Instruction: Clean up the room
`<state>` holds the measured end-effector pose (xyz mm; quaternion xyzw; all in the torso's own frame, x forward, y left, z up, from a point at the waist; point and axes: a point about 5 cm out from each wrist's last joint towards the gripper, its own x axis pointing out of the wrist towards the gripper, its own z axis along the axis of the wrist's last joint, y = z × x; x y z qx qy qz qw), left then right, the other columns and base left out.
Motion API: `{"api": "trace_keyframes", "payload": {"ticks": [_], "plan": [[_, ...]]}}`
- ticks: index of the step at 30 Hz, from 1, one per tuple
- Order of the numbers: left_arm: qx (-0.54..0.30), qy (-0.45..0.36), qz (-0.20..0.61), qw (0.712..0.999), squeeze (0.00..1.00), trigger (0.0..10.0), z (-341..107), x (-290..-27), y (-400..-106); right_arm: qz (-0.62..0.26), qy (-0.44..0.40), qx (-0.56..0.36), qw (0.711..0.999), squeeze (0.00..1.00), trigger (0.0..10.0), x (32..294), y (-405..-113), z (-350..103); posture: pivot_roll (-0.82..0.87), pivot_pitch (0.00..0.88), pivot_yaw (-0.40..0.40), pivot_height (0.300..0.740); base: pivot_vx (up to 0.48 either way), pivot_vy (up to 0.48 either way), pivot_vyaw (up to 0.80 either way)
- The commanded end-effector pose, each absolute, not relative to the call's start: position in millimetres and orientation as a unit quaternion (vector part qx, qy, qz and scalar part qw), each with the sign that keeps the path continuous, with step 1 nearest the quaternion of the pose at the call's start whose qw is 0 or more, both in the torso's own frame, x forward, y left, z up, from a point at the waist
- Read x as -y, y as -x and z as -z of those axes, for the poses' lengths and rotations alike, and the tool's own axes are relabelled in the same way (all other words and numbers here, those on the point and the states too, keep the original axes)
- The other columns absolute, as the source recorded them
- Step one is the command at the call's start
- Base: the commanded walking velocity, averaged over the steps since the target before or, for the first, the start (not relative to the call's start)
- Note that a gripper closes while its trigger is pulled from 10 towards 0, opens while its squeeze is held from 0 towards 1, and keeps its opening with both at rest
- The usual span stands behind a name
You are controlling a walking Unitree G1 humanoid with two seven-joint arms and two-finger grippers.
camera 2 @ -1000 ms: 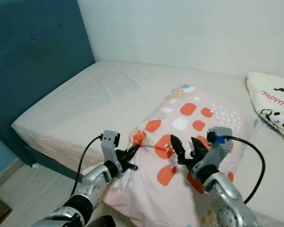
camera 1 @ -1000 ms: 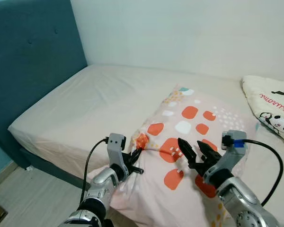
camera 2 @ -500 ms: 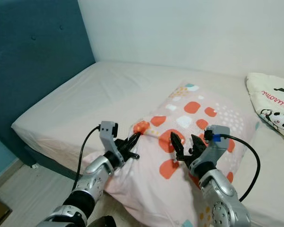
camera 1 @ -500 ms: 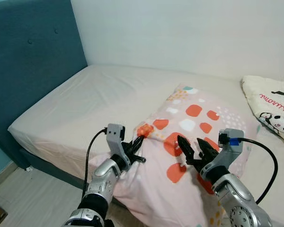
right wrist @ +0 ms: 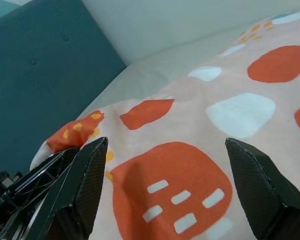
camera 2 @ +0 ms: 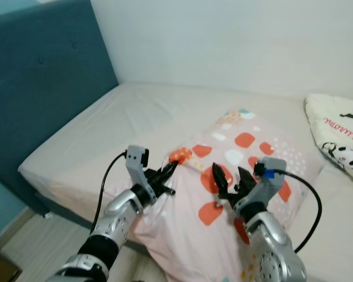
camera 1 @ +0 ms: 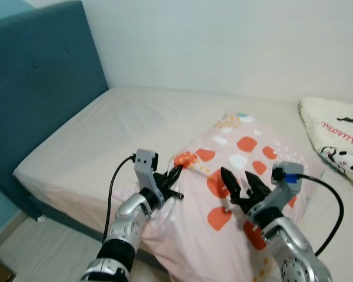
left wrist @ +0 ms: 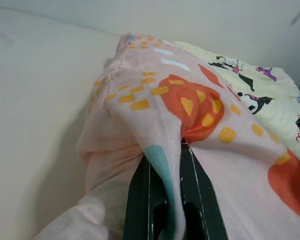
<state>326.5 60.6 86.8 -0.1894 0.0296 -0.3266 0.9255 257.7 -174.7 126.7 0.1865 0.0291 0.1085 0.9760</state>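
A pink pillow (camera 1: pixel 247 176) printed with orange and white patches lies on the bare mattress (camera 1: pixel 117 129), its near end overhanging the mattress's front edge and its far end reaching toward the wall (camera 1: pixel 223 41). The left gripper (camera 1: pixel 175 175) is clamped on a pinched-up corner of the pillow on the side nearer the blue headboard (camera 1: pixel 35 94); in the left wrist view the cloth is folded between the two black fingers (left wrist: pixel 140 195), which meet on it with no gap. Holding by a gathered corner gives a firm purchase on soft, slack fabric and lets the pillow be dragged rather than lifted whole. The right gripper (camera 1: pixel 242 187) hovers just above the pillow's middle, on the side away from the headboard, its jaws spread wide with an orange patch showing between them; no cloth is in its grasp. This posture suggests it is placed to take a second hold, so that the load is shared and the pillow does not sag or twist. A folded quilt with panda prints (camera 1: pixel 341 141) rests on the mattress beyond the pillow, farthest from the headboard. The likely step in hand is moving the pillow toward the headboard end; the main risk is the thin fold slipping from the left fingers.
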Motion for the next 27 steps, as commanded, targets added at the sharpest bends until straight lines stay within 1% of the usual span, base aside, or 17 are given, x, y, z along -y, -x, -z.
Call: {"api": "trace_keyframes", "payload": {"ticks": [1, 4, 7, 11, 14, 15, 18, 19, 27], "plan": [[-0.02, 0.196, 0.321, 0.926, 0.0, 10.0, -91.4, -61.1, -328.3, -0.107, -0.186, -0.037, 0.976, 0.0, 10.0, 173.8, -257.1, -121.5, -0.11, 0.0, 0.102, 0.624, 0.0, 0.0, 0.0], [-0.033, 0.192, 0.312, 0.93, 0.0, 10.0, -90.4, -62.4, -330.1, -0.108, -0.185, -0.039, 0.976, 0.0, 10.0, 173.9, -257.7, -120.3, -0.11, 0.0, 0.095, 0.633, 0.0, 0.0, 0.0], [-0.053, 0.186, 0.313, 0.93, 0.0, 10.0, -88.2, -60.2, -330.9, -0.112, -0.181, -0.039, 0.976, 0.0, 10.0, 173.8, -260.3, -120.9, -0.11, 0.0, 0.086, 0.642, -0.48, 0.0, 0.0], [-0.053, 0.198, 0.307, 0.929, 0.0, 10.0, -88.7, -59.5, -331.4, -0.114, -0.18, -0.039, 0.976, 0.0, 10.0, 174.1, -261.8, -121.6, -0.11, 0.0, 0.082, 0.647, -0.48, 0.0, 0.0], [-0.045, 0.195, 0.298, 0.933, 0.0, 10.0, -89.5, -59.7, -331.6, -0.117, -0.178, -0.038, 0.976, 0.0, 10.0, 175.2, -263.5, -122.0, -0.11, 0.0, 0.077, 0.656, 0.0, 0.0, 0.0], [-0.048, 0.188, 0.295, 0.936, 0.0, 10.0, -87.9, -59.6, -331.1, -0.119, -0.176, -0.038, 0.976, 0.0, 10.0, 175.1, -264.5, -121.8, -0.1, 0.0, 0.076, 0.665, 0.0, 0.0, 0.0], [-0.049, 0.187, 0.294, 0.936, 0.0, 10.0, -87.3, -59.4, -330.9, -0.12, -0.176, -0.038, 0.976, 0.0, 10.0, 175.0, -264.7, -121.8, -0.1, 0.0, 0.076, 0.67, 0.0, 0.0, 0.0], [-0.049, 0.184, 0.294, 0.937, 0.0, 10.0, -87.3, -58.9, -330.7, -0.12, -0.176, -0.038, 0.976, 0.0, 10.0, 175.3, -265.2, -122.0, -0.1, 0.0, 0.076, 0.679, 0.0, 0.0, 0.0], [-0.05, 0.181, 0.292, 0.938, 0.0, 10.0, -88.4, -58.9, -331.4, -0.12, -0.176, -0.035, 0.976, 0.0, 10.0, 175.7, -266.7, -121.9, -0.11, 0.0, 0.078, 0.707, 0.0, 0.0, 0.0]]}}
